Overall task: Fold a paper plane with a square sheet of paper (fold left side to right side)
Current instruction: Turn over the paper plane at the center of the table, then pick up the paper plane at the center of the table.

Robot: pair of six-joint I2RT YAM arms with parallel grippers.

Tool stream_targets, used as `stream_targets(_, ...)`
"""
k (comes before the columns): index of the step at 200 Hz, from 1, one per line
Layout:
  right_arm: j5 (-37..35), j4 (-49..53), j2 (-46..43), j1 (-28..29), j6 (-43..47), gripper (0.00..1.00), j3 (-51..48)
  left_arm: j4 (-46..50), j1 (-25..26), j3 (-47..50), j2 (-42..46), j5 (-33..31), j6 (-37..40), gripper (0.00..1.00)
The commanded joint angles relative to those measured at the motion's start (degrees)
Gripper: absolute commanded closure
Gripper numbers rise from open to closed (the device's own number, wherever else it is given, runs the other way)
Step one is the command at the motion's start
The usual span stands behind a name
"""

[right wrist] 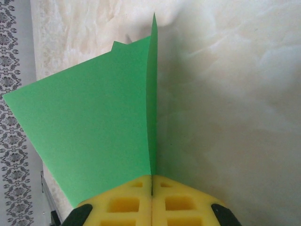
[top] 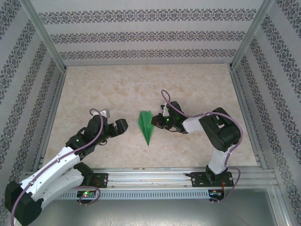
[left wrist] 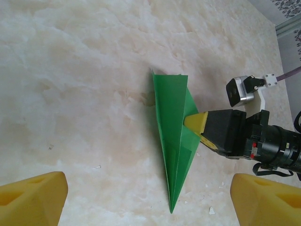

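Observation:
The paper plane [top: 146, 125] is a slim, bright green dart in the middle of the table, its point toward the near edge. In the left wrist view the plane [left wrist: 171, 122] has one flap raised on its right side. My right gripper [top: 154, 121] is shut on that flap from the right. In the right wrist view its yellow pads [right wrist: 122, 202] press together on the green edge [right wrist: 94, 132], which stands upright. My left gripper [top: 115, 121] hangs open to the left of the plane, apart from it. Its yellow fingertips [left wrist: 33, 195] frame the dart's point.
The beige marble-look table [top: 94, 89] is enclosed by patterned walls [top: 150, 35] at the back and sides. A metal rail [top: 155, 176] carries both arm bases along the near edge. Small white specks [left wrist: 211, 210] lie near the plane's point.

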State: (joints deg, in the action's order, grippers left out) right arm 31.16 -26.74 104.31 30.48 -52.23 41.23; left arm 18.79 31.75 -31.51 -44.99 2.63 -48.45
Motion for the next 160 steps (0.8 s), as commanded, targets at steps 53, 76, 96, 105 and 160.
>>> stream_targets(53, -4.3, 6.6, -5.8, -0.6, 3.6, 0.67, 0.5, -2.1, -1.0, 0.8, -0.8, 0.9, -0.1, 0.09)
stream_targets(76, -7.3, 14.1, -10.0, -0.5, 7.1, 0.6, 1.5, -1.3, -1.2, 0.5, -0.5, 0.3, 0.8, 0.08)
stream_targets(96, -11.7, 23.7, -14.9, -0.3, 11.2, 0.55, 3.0, -0.6, -1.4, 0.2, 0.2, -0.4, 1.4, 0.05)
stream_targets(105, -13.1, 27.9, -16.8, 0.0, 13.1, 0.54, 3.9, -0.2, -1.6, 0.2, 0.6, -0.8, 1.7, 0.04)
stream_targets(160, -22.1, 54.0, -17.7, 7.6, 20.1, 0.46, 15.8, 2.0, -2.6, 1.3, 3.7, -3.3, 3.0, 0.01)
